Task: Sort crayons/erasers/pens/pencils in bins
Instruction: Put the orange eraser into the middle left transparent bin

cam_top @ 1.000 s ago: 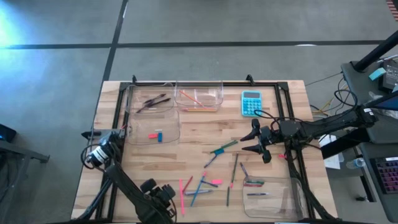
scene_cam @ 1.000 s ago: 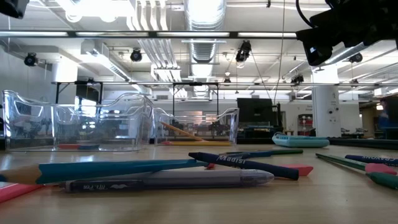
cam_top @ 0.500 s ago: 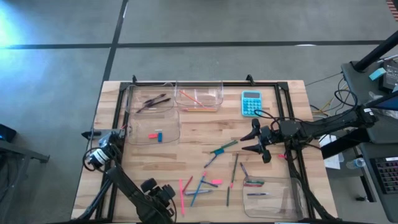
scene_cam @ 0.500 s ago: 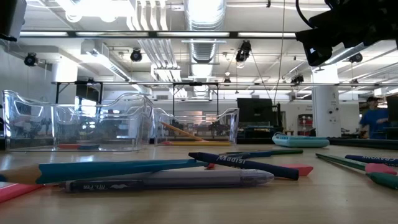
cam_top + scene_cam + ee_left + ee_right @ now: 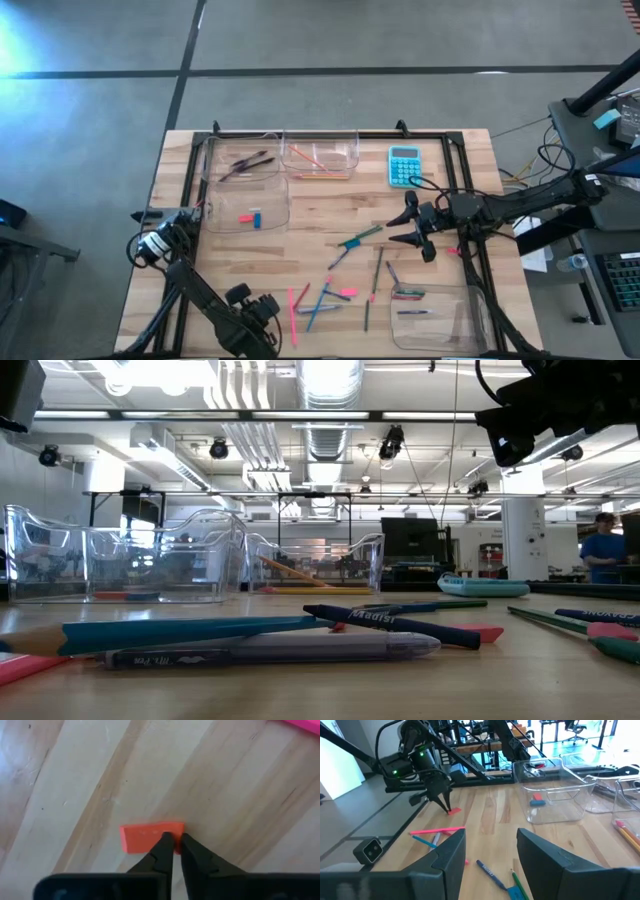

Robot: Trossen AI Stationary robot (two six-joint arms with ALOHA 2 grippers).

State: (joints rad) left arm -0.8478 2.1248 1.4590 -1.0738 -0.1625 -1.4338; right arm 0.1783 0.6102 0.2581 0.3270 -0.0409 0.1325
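Inside one bin [image 5: 281, 206]: two erasers [image 5: 250, 217].

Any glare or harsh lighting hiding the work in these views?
High view: bright glare on the floor, off the table. Low view: ceiling lights blown out, bins readable. Left wrist view: even light on the eraser.

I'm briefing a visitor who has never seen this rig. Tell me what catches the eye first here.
The left gripper at the table's near left edge, its fingers shut on the edge of a small orange-red eraser lying on the wood. Next, the loose scatter of pens and pencils across the table's near middle. The right gripper hangs open over the table's right side, below the turquoise calculator.
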